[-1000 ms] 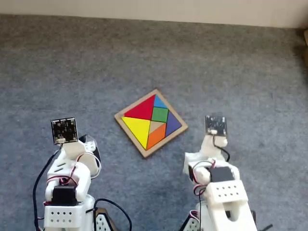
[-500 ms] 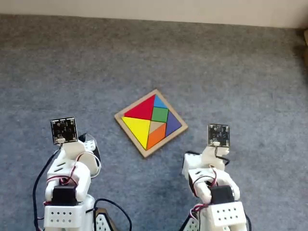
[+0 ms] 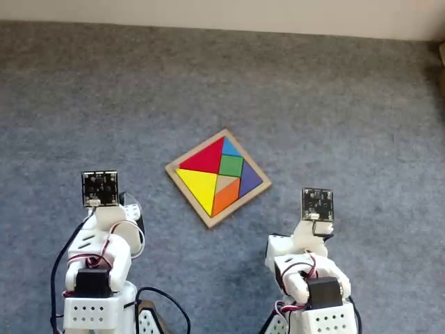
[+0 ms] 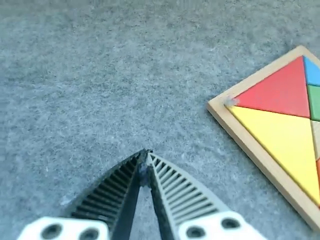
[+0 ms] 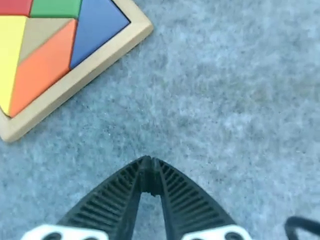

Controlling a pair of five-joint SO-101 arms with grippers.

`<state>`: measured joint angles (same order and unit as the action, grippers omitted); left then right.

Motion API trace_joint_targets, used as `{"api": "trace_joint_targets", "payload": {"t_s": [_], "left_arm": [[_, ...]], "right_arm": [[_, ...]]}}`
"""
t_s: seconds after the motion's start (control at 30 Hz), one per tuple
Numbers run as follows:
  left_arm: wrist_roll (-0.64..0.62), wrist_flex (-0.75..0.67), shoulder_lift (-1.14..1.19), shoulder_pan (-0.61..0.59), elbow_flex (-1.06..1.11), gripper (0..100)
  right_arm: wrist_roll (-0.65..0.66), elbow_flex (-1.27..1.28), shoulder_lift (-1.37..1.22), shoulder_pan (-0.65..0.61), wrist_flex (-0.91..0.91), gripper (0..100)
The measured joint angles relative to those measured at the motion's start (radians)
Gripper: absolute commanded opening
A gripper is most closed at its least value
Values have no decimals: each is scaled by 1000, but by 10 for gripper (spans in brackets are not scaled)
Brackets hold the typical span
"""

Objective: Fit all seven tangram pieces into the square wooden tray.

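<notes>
A square tray of pale wood [image 3: 240, 203] lies near the middle of the counter [image 3: 334, 90], turned so its corners point like a diamond. The counter wears a grey, fuzzy, carpet-like cover. Seven flat, smooth pieces sit flush inside the raised rim, edge to edge: a large red triangle [image 3: 205, 160], a large yellow triangle [image 3: 198, 184], a small light-blue triangle [image 3: 231, 147], a green square [image 3: 231, 165], a small bare-wood triangle [image 3: 224, 183], an orange slanted piece [image 3: 226, 198] and a dark-blue triangle [image 3: 248, 179].

The left gripper [image 4: 145, 156] hangs over bare cover, near the tray's red-and-yellow corner but apart from it. Its black ribbed plastic fingers taper to points that meet, with nothing between them. The right gripper [image 5: 149, 162] hangs over the cover near the tray's orange-and-blue edge, also apart from it, its ribbed fingers likewise pressed together at the tips and empty.
</notes>
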<state>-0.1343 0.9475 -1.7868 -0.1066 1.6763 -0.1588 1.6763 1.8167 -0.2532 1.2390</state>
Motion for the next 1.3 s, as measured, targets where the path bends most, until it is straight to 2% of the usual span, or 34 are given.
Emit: {"api": "trace_joint_targets", "payload": {"t_s": [0.13,0.33,0.47,1.3], "left_arm": [[40,80,0,0,0,6],[242,279,0,0,0,6],[270,353,0,2,0,6],[270,370,0,2,0,6]], "right_arm": [[0,0,3,0,3,5],[0,0,3,0,3,5],[0,0,3,0,3,5],[0,0,3,0,3,5]]}}
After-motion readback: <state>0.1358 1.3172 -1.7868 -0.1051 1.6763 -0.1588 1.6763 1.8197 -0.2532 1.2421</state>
